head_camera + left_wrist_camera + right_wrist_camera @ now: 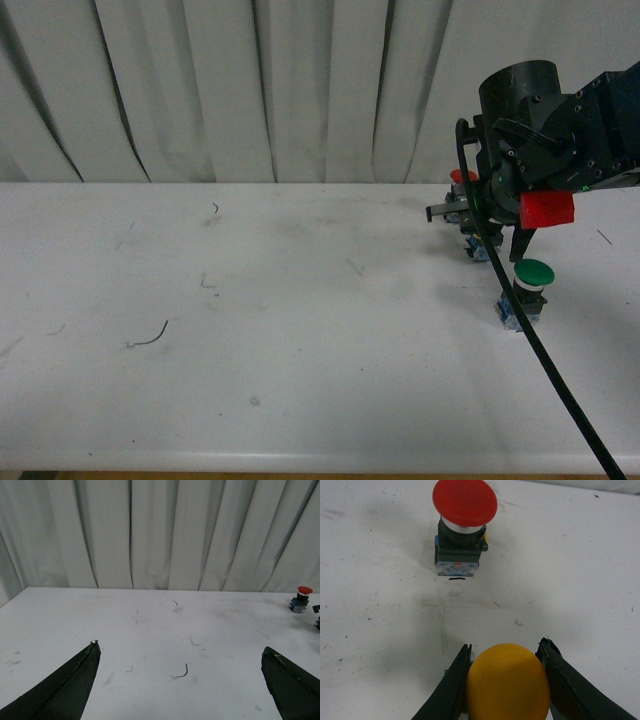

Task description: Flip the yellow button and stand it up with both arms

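The yellow button (507, 682) shows its yellow-orange cap in the right wrist view, pinched on both sides by the black fingers (451, 687) of my right gripper (506, 646), which is shut on it just above the white table. In the front view the right arm (545, 130) hangs over the table's far right and hides the cap. My left gripper (181, 646) is open, with only bare table and a small curved scrap (183, 672) between its fingers. The left arm does not show in the front view.
A red-capped button (464, 502) stands upright just ahead of the yellow one, also seen as the red-capped button (304, 591) far right. A green-capped button (533, 285) stands near the right arm. A black cable (550, 360) trails to the front edge. A white curtain (250, 80) hangs behind.
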You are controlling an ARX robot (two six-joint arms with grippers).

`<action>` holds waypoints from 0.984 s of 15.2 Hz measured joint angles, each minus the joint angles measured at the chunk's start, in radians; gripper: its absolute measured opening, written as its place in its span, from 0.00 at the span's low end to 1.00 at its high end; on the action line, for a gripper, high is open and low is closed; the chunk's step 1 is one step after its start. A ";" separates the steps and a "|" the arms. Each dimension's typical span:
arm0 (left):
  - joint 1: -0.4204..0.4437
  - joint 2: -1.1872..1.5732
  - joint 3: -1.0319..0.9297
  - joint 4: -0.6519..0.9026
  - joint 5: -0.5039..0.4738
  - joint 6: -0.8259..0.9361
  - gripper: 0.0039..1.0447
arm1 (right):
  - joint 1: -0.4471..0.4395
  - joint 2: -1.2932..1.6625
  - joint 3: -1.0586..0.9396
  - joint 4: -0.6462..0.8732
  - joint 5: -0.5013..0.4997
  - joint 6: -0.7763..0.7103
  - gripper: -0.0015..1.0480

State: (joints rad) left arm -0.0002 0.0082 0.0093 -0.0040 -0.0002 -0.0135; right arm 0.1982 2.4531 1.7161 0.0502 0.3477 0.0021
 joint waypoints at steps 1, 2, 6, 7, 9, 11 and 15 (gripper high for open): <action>0.000 0.000 0.000 0.000 0.000 0.000 0.94 | 0.006 0.003 0.003 -0.010 0.000 -0.002 0.34; 0.000 0.000 0.000 0.000 0.000 0.000 0.94 | 0.006 0.007 0.008 -0.014 0.000 -0.002 0.34; 0.000 0.000 0.000 0.000 0.000 0.000 0.94 | 0.012 0.010 0.020 -0.040 0.006 0.002 0.34; 0.000 0.000 0.000 0.000 0.000 0.000 0.94 | 0.013 0.013 0.023 -0.042 0.006 0.002 0.34; 0.000 0.000 0.000 0.000 0.000 0.000 0.94 | 0.013 0.015 0.024 -0.049 0.018 0.003 0.34; 0.000 0.000 0.000 0.000 0.000 0.000 0.94 | 0.013 0.015 0.024 -0.049 0.023 0.004 0.34; 0.000 0.000 0.000 0.000 0.000 0.000 0.94 | 0.013 0.015 0.024 -0.049 0.021 0.006 0.34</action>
State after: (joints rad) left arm -0.0002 0.0082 0.0093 -0.0036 -0.0002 -0.0135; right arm 0.2115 2.4680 1.7397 0.0010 0.3687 0.0078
